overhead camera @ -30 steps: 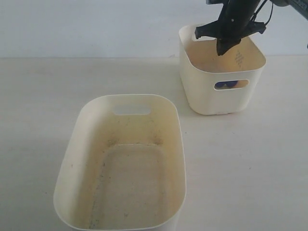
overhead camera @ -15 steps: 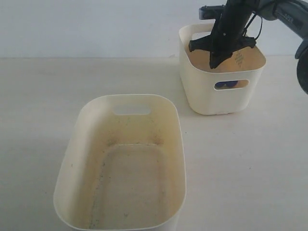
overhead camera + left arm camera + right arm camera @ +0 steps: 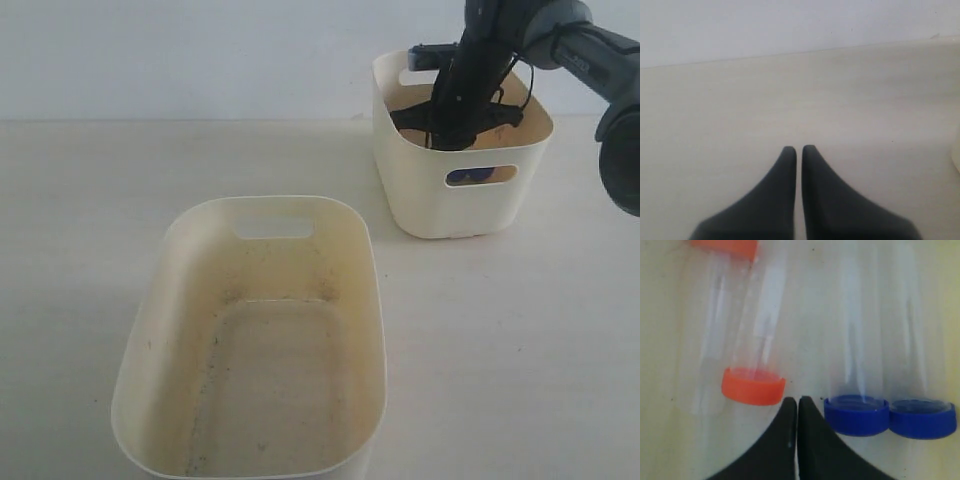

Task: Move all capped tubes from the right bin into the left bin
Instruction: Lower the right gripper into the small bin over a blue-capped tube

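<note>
The right bin [image 3: 425, 205], a small cream tub, stands at the back right. My right gripper [image 3: 798, 399] is down inside it, shut with nothing between its fingers. Its tips are still above the bin floor, over the gap between an orange-capped tube [image 3: 753, 386] and a blue-capped tube [image 3: 856, 415]. A second blue-capped tube [image 3: 922, 418] lies beside that one, and another orange cap [image 3: 725, 247] shows further off. A blue cap [image 3: 470, 176] shows through the bin's handle slot. The left bin [image 3: 150, 340], larger and speckled, holds no tubes. My left gripper [image 3: 799, 148] is shut over bare table.
A pale wall [image 3: 180, 50] runs behind the cream table [image 3: 520, 350]. The right arm [image 3: 575, 40] slants down into the right bin from the upper right. A cream rim [image 3: 956, 162] shows at the edge of the left wrist view.
My right gripper has gone down from above the right bin's rim into the bin, still shut. The bins have not moved.
</note>
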`<action>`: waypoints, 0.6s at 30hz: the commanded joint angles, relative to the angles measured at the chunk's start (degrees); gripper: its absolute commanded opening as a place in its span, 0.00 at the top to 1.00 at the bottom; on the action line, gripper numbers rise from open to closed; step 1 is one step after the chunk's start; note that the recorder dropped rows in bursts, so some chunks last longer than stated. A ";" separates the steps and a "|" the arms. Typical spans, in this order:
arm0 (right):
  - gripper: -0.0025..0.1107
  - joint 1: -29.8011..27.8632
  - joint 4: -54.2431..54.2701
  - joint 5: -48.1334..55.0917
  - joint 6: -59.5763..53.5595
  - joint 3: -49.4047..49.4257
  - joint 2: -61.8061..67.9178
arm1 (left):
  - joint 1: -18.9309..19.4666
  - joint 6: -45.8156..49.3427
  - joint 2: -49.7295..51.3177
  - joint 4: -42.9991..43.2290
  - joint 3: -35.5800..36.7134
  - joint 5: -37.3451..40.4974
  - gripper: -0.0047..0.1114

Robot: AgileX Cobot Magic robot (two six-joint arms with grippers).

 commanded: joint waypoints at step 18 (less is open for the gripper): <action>0.47 0.01 -2.54 -2.78 1.03 -0.22 -0.96 | -0.08 -0.54 0.03 -0.65 -0.21 -0.33 0.92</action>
